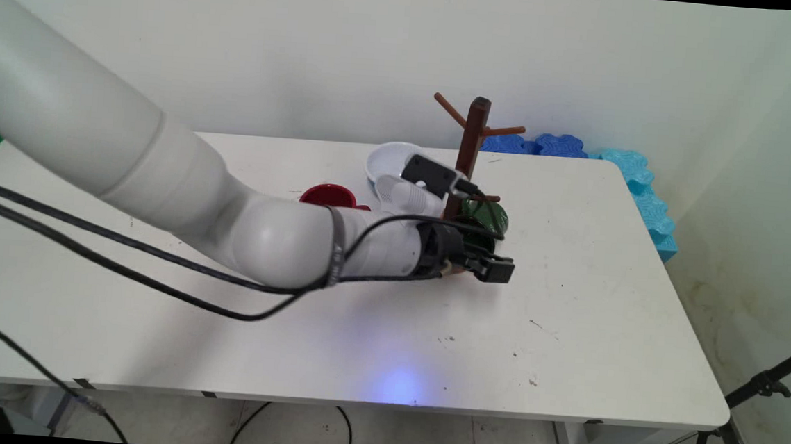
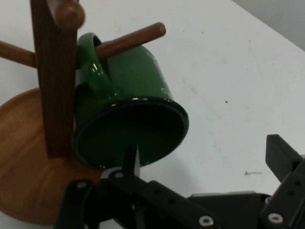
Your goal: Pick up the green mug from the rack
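Beside the mug tree [image 1: 471, 151], the tool [image 1: 493, 267] lies low, spread wide.

I see a glossy green mug [image 2: 133, 95] [image 1: 492, 218] with a thin black rim hanging on the wooden mug tree [image 2: 55, 81] [image 1: 472, 144]. One of the tree's lower pegs passes through its handle. The mug hangs tilted, its body just beside the dark upright post and above the tree's round wooden base. Its open mouth is turned down and outward toward the hand camera. My gripper [image 2: 205, 150] [image 1: 493, 267] sits low beside the tree's base with its fingers spread. One finger tip stands in front of the lower rim of the mug's mouth, though I cannot tell if it touches. The other finger is well out to the side, away from the tree.
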Motion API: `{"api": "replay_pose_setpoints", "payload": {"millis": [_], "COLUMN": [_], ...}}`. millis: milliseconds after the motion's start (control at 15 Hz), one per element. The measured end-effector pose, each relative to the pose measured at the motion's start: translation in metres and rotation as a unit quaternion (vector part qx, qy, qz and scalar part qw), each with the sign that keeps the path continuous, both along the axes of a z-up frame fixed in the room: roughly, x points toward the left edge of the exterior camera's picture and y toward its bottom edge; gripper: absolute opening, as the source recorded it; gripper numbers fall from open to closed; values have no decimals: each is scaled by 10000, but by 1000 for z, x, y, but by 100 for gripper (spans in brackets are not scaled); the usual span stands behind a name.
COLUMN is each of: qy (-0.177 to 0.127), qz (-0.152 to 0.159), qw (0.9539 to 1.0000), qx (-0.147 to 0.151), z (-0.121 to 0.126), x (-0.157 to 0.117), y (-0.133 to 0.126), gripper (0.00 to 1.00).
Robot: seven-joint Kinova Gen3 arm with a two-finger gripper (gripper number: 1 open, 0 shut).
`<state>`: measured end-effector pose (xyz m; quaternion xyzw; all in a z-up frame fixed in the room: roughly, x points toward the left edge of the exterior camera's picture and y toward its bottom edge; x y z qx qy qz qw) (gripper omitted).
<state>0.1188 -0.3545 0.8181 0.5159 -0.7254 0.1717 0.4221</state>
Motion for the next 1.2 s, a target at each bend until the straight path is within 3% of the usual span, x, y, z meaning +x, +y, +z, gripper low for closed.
{"api": "replay_pose_setpoints", "payload": {"millis": [467,1200], "qy": [-4,-3], "qz": [215,268], "qw": [9997,9984], "qx": [-148,-492], "z": [-31,-57], "x": [-23,-44], "y": [-14,-33], "gripper": [100,100]}}
